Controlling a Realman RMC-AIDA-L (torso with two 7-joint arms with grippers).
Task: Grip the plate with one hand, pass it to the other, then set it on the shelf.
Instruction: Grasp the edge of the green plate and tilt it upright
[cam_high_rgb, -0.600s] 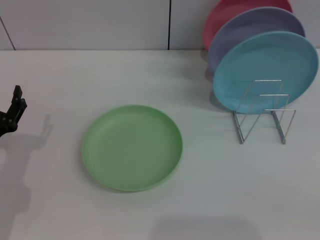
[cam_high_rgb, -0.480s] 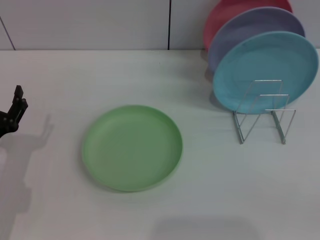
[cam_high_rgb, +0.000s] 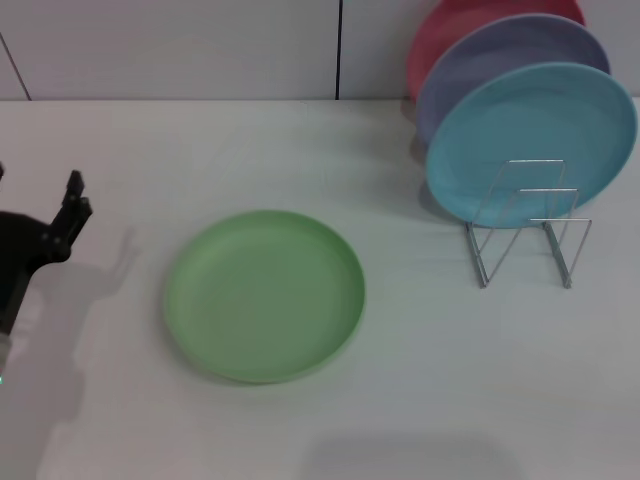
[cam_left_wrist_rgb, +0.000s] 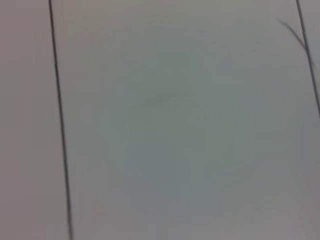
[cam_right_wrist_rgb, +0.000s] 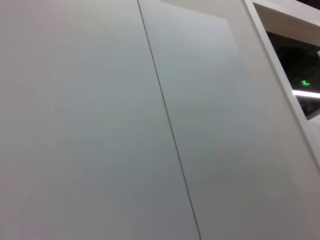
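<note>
The light green plate (cam_high_rgb: 264, 294) lies flat on the white table, left of centre in the head view. My left gripper (cam_high_rgb: 70, 205) is black and reaches in from the left edge, a short way to the left of the plate and apart from it. The silver wire shelf (cam_high_rgb: 527, 228) stands at the right, its front loops empty. My right gripper is out of view. Both wrist views show pale wall panels with dark seams, the right one also a dark opening.
A light blue plate (cam_high_rgb: 530, 140), a lavender plate (cam_high_rgb: 500, 65) and a pink plate (cam_high_rgb: 450, 35) stand upright in the back of the shelf. The table (cam_high_rgb: 420, 380) meets the wall at the back.
My left gripper has moved right, closer to the green plate. The plate and shelf have not moved.
</note>
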